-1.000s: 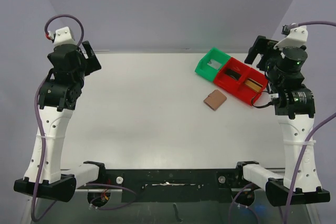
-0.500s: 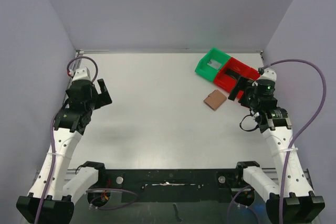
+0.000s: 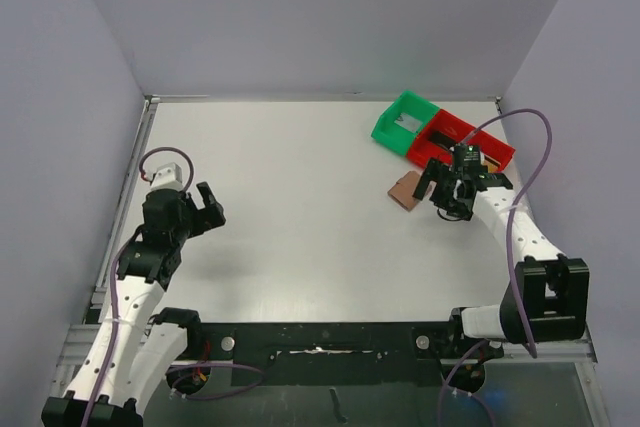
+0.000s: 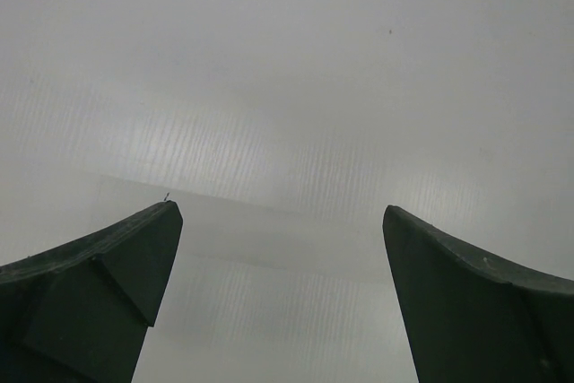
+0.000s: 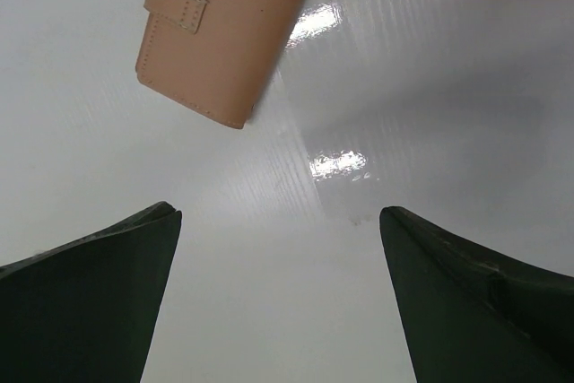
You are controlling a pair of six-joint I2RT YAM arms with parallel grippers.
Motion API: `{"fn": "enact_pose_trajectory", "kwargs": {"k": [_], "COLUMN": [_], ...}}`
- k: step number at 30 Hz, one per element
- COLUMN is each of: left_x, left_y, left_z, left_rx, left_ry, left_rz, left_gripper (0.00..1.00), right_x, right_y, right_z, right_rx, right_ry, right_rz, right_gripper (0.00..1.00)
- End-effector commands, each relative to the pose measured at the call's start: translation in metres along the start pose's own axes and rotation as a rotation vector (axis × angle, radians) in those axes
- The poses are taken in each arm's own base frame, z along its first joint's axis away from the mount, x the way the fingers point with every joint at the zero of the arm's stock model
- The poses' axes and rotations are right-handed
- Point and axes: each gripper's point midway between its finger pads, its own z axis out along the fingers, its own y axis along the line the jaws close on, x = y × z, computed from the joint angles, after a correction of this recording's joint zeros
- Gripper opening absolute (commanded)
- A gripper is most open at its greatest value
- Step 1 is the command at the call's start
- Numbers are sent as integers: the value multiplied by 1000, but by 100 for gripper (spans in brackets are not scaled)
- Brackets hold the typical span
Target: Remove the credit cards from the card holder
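Observation:
The card holder (image 3: 405, 190) is a tan leather wallet, closed with a snap tab, lying flat on the white table. In the right wrist view it (image 5: 224, 33) lies ahead and to the left of my fingers. My right gripper (image 3: 433, 184) (image 5: 278, 211) is open and empty, low over the table just right of the holder, not touching it. My left gripper (image 3: 207, 209) (image 4: 279, 211) is open and empty over bare table at the left. A silver-grey card (image 3: 407, 124) lies in the green bin. No cards show on the holder itself.
A green bin (image 3: 390, 125) and red bins (image 3: 440, 143) stand in a row at the back right, just behind the holder; my right arm covers part of the red ones. Walls enclose the table on the left, back and right.
Both arms have come down from a raised pose and drawn back. The right gripper has moved left and down to the holder's side. The left gripper has dropped towards the table.

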Motion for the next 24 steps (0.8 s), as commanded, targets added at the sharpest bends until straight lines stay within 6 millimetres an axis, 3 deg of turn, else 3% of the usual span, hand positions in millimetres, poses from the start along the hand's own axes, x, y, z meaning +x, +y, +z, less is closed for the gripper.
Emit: {"fn": "enact_pose_trajectory", "kwargs": {"k": [1,6,14,19,24], "left_x": [-35,-41,-49,-49,-45], "left_y": [-18,-20,-18,-21,-21], "left_z": [-9,-16,-18,-13,-7], "left_rx": [104,116,104,111,101], "left_ry": [-169,-206,-242,-225,-192], "left_rz": [-35,-47,-43,-32,-24], "left_gripper": [97,98,98,97,97], "right_x": [-19,-38,-79,-63,-23], "right_y": [9,16,30,31,39], "right_z": [22,59,100,125,132], "right_rx": [5,51,136,201,223], "right_ry": [-19,25,6,62,114], "right_rz": [38,43,52,17,-77], "right_gripper": [100,98,98,95,87]}}
